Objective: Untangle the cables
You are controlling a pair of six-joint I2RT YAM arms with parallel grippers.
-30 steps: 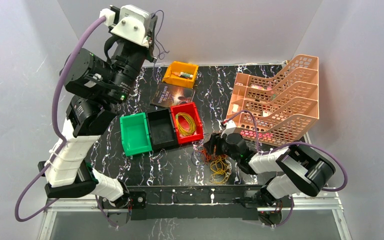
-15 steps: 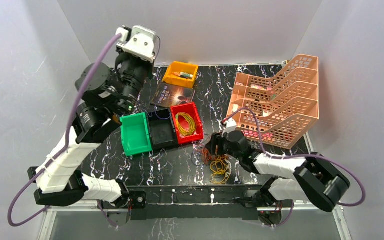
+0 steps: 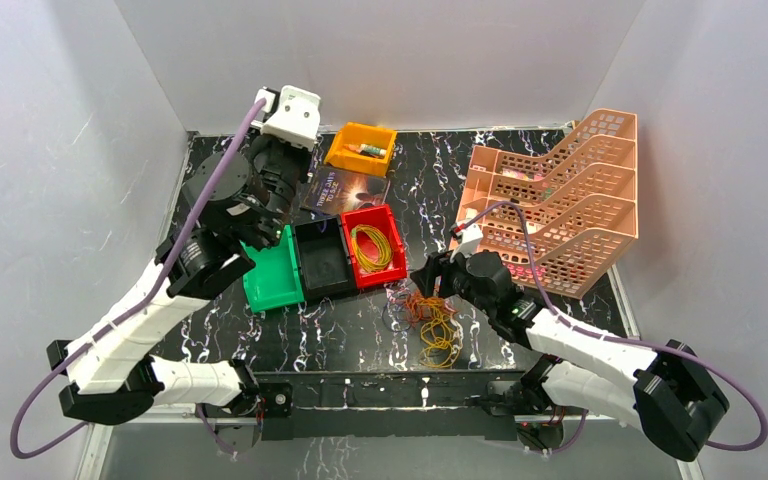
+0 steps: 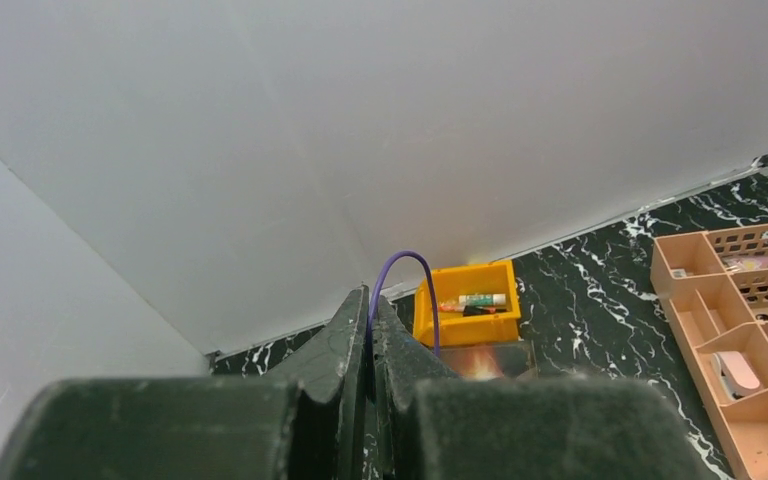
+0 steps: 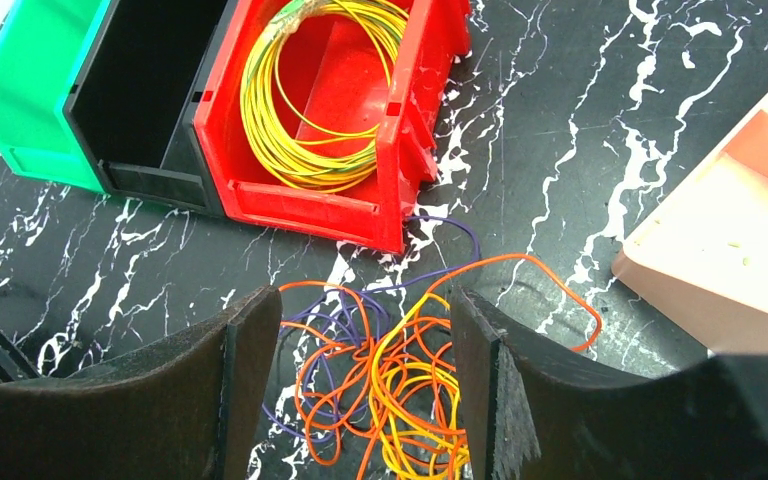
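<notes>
A: Where do we stand with the wires?
B: Our left pincer (image 4: 369, 300) is clamped shut on one purple wire (image 4: 406, 258), whose loop arches up out of the tips. Seen from overhead, that pincer hangs at the back left, behind the green bin (image 3: 275, 285) and the black bin (image 3: 322, 262). The rest is an orange, yellow and purple tangle (image 5: 390, 380) lying on the table (image 5: 560, 90) just in front of the red bin (image 5: 400, 110). That bin already holds a yellow coil (image 5: 305, 170).
A: And our right pincer (image 5: 365, 335)?
B: It is spread wide, holds nothing, and straddles the tangle from above.
A: So how do we do this well?
B: We judge the purple wire is bound for an empty bin, likely the black one. We lower the left pincer until the loop sits inside the walls before we let go, so the springy wire doesn't hop the rim.
A: And on the right?
B: We don't bite into the thick middle. We pick a strand that stands apart, such as the orange loop (image 5: 550, 268) bulging towards the pink tray (image 5: 720, 260). We close on that alone and lift slowly. If the heap rises with it, we stop and take hold elsewhere.
A: What could go wrong?
B: Thin wire can slip from the tips, and one purple strand runs close against the red bin's front.
</notes>
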